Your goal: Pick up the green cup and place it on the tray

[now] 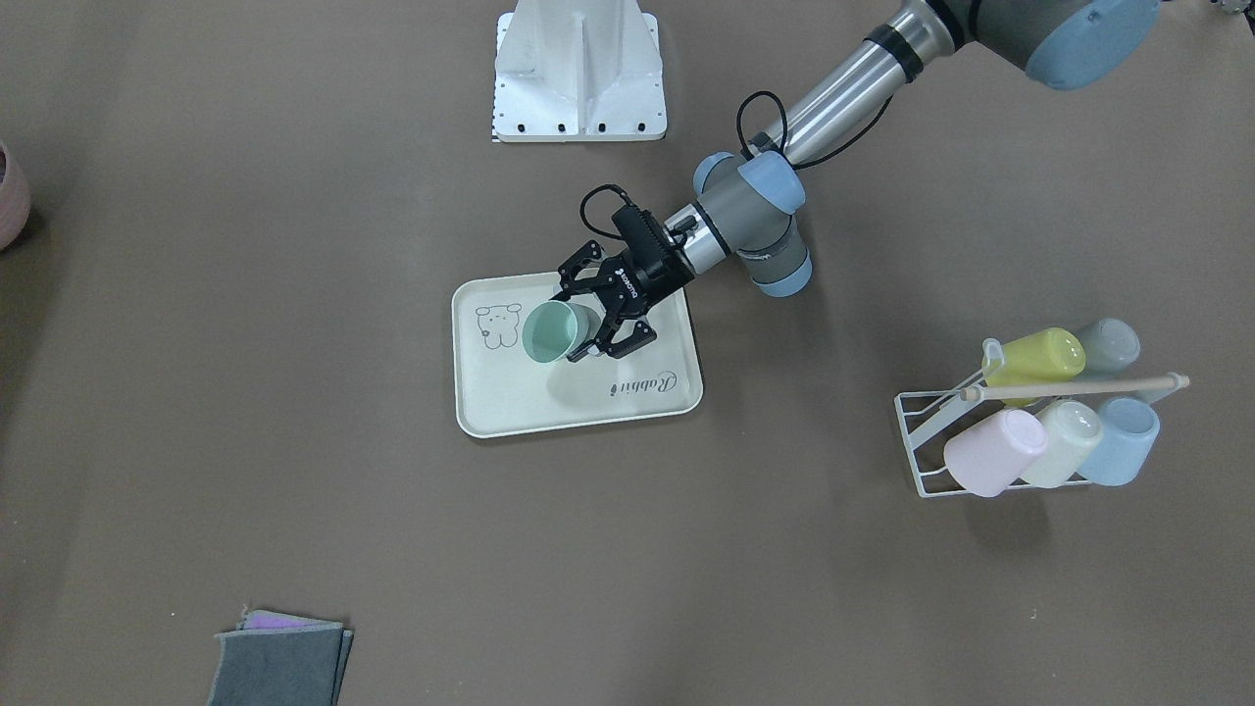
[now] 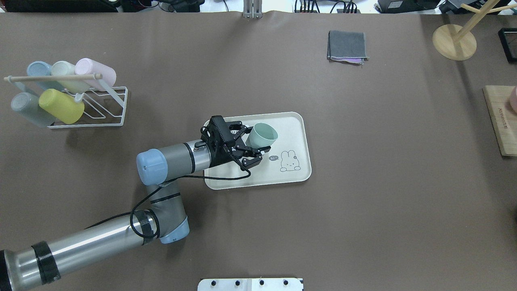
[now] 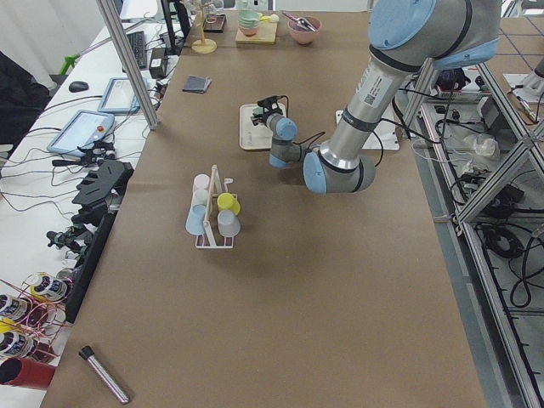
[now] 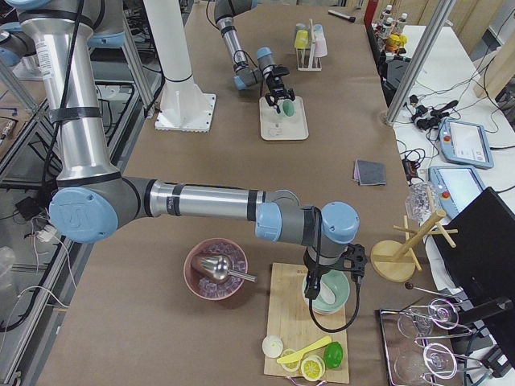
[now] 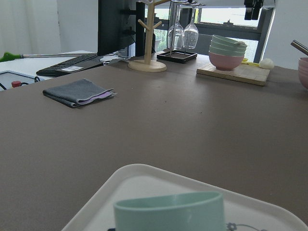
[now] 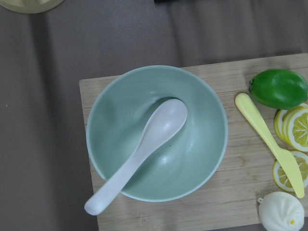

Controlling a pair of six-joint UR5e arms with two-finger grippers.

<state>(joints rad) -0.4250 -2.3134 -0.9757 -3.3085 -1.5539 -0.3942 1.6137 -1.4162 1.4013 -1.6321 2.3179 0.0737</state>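
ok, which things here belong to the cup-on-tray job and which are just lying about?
Job: green cup, tray, left gripper, jaws around the cup.
Lying about: wire rack, its five pastel cups, folded grey cloth, mint bowl, white spoon, lime, wooden board.
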